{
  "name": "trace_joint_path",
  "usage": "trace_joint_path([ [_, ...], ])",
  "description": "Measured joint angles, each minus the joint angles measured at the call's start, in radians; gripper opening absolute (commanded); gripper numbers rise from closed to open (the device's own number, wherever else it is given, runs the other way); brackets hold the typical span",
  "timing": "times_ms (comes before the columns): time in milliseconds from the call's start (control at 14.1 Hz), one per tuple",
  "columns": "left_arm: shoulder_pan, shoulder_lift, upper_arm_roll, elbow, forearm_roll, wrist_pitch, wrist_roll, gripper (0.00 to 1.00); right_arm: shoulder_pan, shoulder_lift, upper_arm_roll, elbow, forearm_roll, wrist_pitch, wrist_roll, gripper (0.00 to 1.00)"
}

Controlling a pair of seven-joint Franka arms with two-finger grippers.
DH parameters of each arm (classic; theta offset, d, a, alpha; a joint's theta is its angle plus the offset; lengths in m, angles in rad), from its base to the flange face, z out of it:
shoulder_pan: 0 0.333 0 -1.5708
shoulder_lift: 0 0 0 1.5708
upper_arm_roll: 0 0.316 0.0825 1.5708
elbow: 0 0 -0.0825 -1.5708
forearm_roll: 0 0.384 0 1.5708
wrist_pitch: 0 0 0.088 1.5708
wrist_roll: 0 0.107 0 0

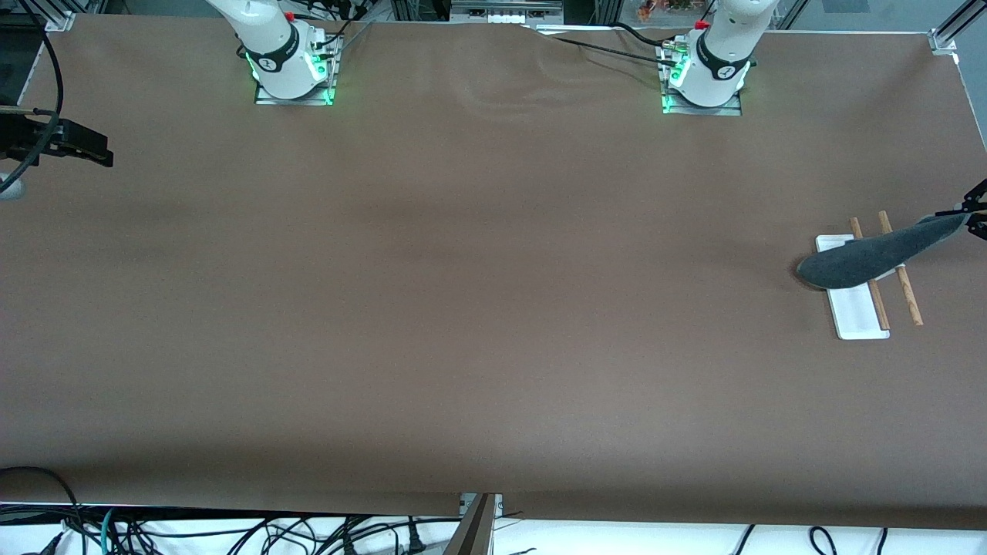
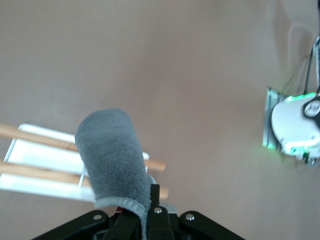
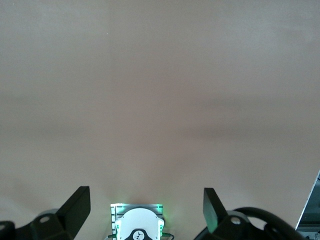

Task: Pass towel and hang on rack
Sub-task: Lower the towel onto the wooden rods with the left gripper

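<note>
Towel (image 1: 871, 257): draped across both rods of the rack, one end pinched in the left gripper, other end sagging past the base toward the table.
Table (image 1: 493, 308): brown cover, otherwise bare around the rack.
Rack (image 1: 856, 316): at the left arm's end of the table, white base, two wooden rods.
Left gripper (image 1: 970, 213): over the table edge beside the rack, clamped on the towel's stitched edge.
Right gripper (image 1: 96, 150): parked over the right arm's end of the table, waiting, fingers spread, nothing held.
Risk: lopsided drape; on release the towel likely slides off the rods. A pull while clamped could drag or tip the light rack.
Left wrist view: shows the pinch (image 2: 142, 212) on the towel's hem; the front view doesn't resolve it.
Front view: shows the overhang and both arms' placement.
</note>
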Motion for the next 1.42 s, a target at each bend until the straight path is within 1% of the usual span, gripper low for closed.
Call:
trace_joint_path([
  [142, 0.012, 0.022, 0.017, 0.011, 0.004, 0.032, 0.053, 0.00, 0.000, 0.000, 0.000, 0.000, 0.001, 0.001, 0.000, 1.00],
  [356, 0.017, 0.056, 0.069, 0.029, 0.004, 0.081, 0.143, 0.00, -0.001, -0.002, -0.004, 0.003, 0.001, 0.020, 0.000, 1.00],
  [569, 0.020, 0.125, 0.093, 0.087, 0.014, 0.091, 0.193, 0.00, -0.001, -0.002, -0.005, 0.003, 0.001, 0.029, 0.000, 1.00],
  [641, 0.021, 0.150, 0.095, 0.104, 0.026, 0.093, 0.198, 0.11, -0.001, -0.002, -0.005, 0.003, 0.002, 0.030, 0.000, 1.00],
  [712, 0.021, 0.171, 0.098, 0.114, 0.033, 0.100, 0.203, 0.70, -0.001, -0.002, -0.005, 0.003, 0.005, 0.030, 0.000, 1.00],
  [783, 0.021, 0.190, 0.104, 0.121, 0.035, 0.110, 0.208, 1.00, -0.001, -0.002, -0.006, 0.003, 0.011, 0.030, 0.000, 1.00],
  [996, 0.022, 0.227, 0.127, 0.130, 0.035, 0.122, 0.214, 1.00, -0.002, -0.002, -0.012, 0.003, 0.028, 0.029, 0.000, 1.00],
  [1210, 0.027, 0.233, 0.137, 0.146, 0.035, 0.128, 0.214, 1.00, -0.001, -0.002, -0.014, 0.003, 0.034, 0.028, 0.000, 1.00],
  [1423, 0.014, 0.232, 0.131, 0.215, 0.035, 0.136, 0.214, 1.00, 0.000, -0.002, -0.011, 0.004, 0.036, 0.028, -0.002, 1.00],
])
